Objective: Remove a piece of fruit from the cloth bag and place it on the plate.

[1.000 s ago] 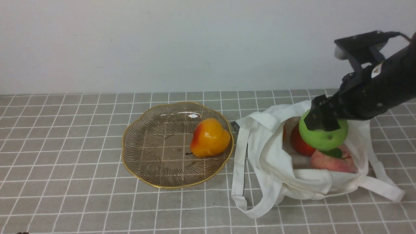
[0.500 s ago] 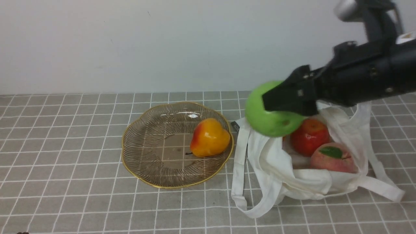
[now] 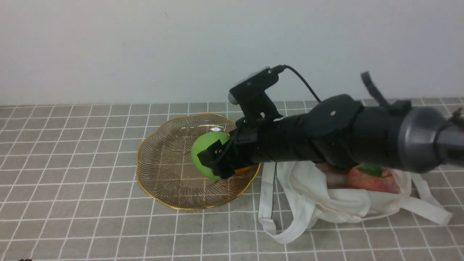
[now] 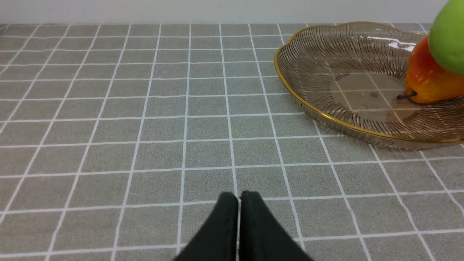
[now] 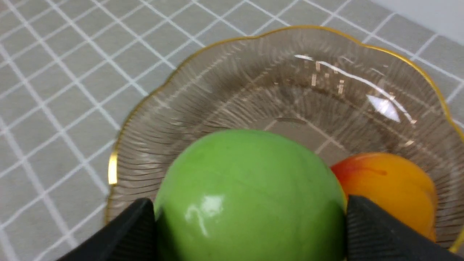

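Observation:
My right gripper (image 3: 213,160) is shut on the piece of fruit (image 3: 201,152), a glossy green apple, and holds it over the right half of the amber glass plate (image 3: 163,159). In the right wrist view the apple (image 5: 246,195) fills the span between the two black fingers (image 5: 366,224), above the plate (image 5: 253,83). The white cloth bag (image 3: 326,203) lies slumped to the right of the plate, partly behind my right arm. My left gripper (image 4: 238,195) is shut and empty, low over the tablecloth, with the plate (image 4: 326,72) ahead of it to one side.
An orange-yellow pear (image 5: 391,185) lies in the plate beside the held apple, almost hidden in the front view. A pink peach (image 3: 369,181) with a green leaf shows in the bag's mouth. The bag's straps (image 3: 268,217) trail toward the table's front.
My right arm has lifted the green apple out of the bag and swung it left, from above the bag's mouth to over the plate. The bag lies much as before.

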